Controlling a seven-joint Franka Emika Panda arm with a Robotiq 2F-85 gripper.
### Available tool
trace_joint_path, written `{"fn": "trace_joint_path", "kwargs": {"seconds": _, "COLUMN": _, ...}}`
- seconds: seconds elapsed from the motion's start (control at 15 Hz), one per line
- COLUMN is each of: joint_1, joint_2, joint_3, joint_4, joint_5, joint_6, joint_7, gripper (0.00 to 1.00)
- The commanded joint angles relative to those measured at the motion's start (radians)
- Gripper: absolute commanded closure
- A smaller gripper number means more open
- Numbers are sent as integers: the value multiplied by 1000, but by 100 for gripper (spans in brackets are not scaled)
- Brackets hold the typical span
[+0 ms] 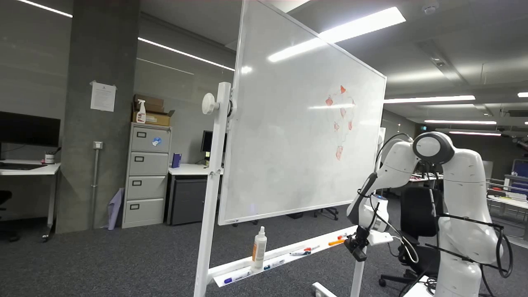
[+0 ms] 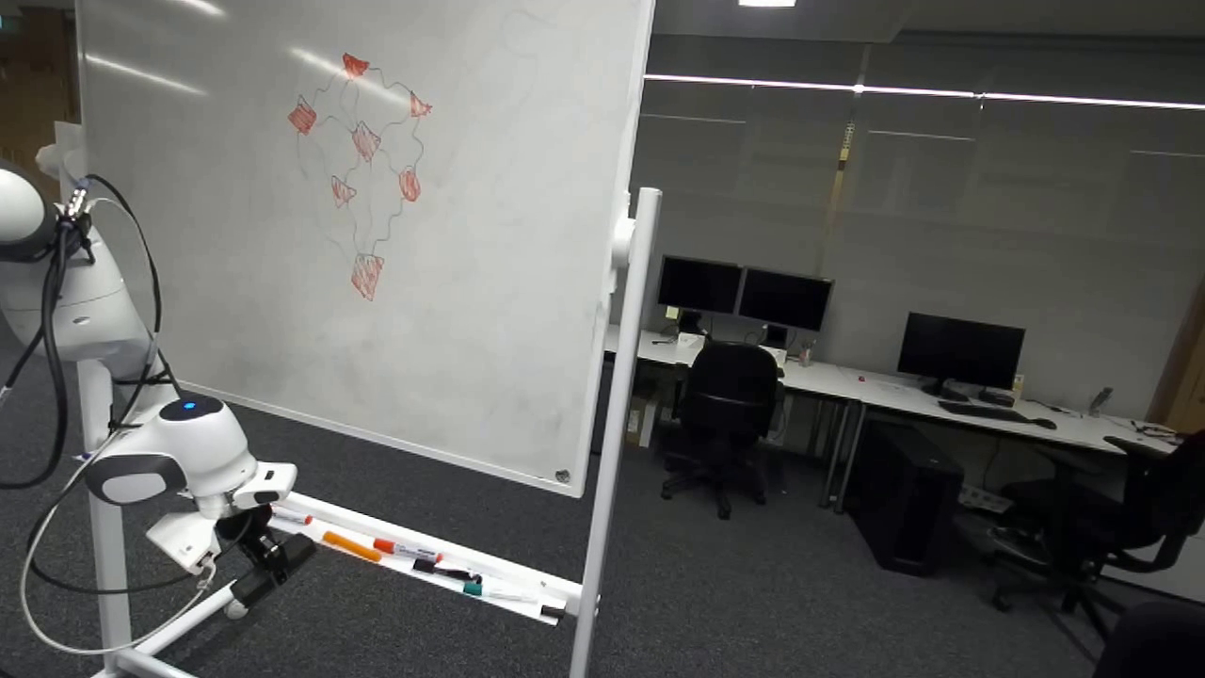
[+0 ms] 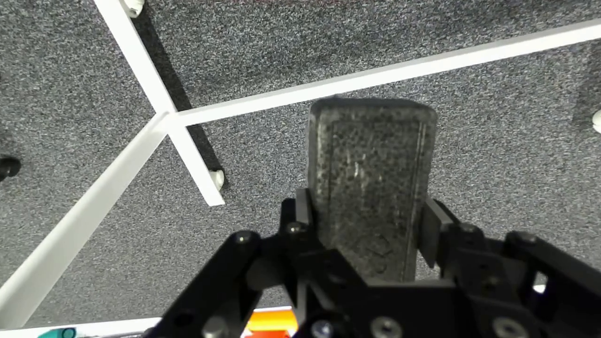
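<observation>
My gripper (image 3: 368,213) is shut on a worn, dark board eraser (image 3: 373,155), a rectangular block that sticks out past the fingertips in the wrist view. The eraser shows small and dark in both exterior views (image 1: 355,250) (image 2: 275,573), held in the air beside the far end of the white pen tray (image 2: 490,556). The whiteboard (image 1: 284,156) stands above the tray. It bears several red hatched shapes (image 2: 365,141) joined by thin dark lines. An orange marker (image 2: 351,546) and a red-capped marker (image 2: 407,550) lie on the tray close to the gripper.
A spray bottle (image 1: 259,251) stands on the tray by a blue-capped marker (image 1: 237,279). A black marker (image 2: 447,572) and a green-capped marker (image 2: 497,592) lie there too. The white stand base (image 3: 385,72) is on the carpet below. An office chair (image 1: 416,214) stands behind the arm.
</observation>
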Motion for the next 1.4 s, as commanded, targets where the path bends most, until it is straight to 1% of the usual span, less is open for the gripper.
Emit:
{"fn": "trace_joint_path", "kwargs": {"seconds": 0.0, "joint_1": 40, "joint_2": -39, "joint_3": -67, "joint_4": -22, "joint_5": -14, "joint_6": 38, "joint_7": 1, "gripper": 69}}
{"fn": "trace_joint_path", "kwargs": {"seconds": 0.27, "joint_1": 26, "joint_2": -75, "joint_3": -154, "joint_4": -24, "joint_5": -12, "joint_6": 22, "joint_7": -29, "gripper": 69}}
{"fn": "trace_joint_path", "kwargs": {"seconds": 0.53, "joint_1": 12, "joint_2": -113, "joint_3": -262, "joint_4": -22, "joint_5": -30, "joint_6": -5, "joint_7": -46, "gripper": 69}}
{"fn": "trace_joint_path", "kwargs": {"seconds": 0.67, "joint_1": 13, "joint_2": -107, "joint_3": -317, "joint_4": -16, "joint_5": -53, "joint_6": -36, "joint_7": -64, "gripper": 69}}
{"fn": "trace_joint_path", "kwargs": {"seconds": 0.87, "joint_1": 22, "joint_2": -103, "joint_3": -409, "joint_4": -11, "joint_5": -117, "joint_6": -89, "joint_7": -64, "gripper": 69}}
{"fn": "trace_joint_path", "kwargs": {"seconds": 1.13, "joint_1": 42, "joint_2": -122, "joint_3": -542, "joint_4": -12, "joint_5": -243, "joint_6": -144, "joint_7": -23, "gripper": 69}}
{"fn": "trace_joint_path", "kwargs": {"seconds": 1.33, "joint_1": 48, "joint_2": -133, "joint_3": -623, "joint_4": 3, "joint_5": -329, "joint_6": -181, "joint_7": 0, "gripper": 69}}
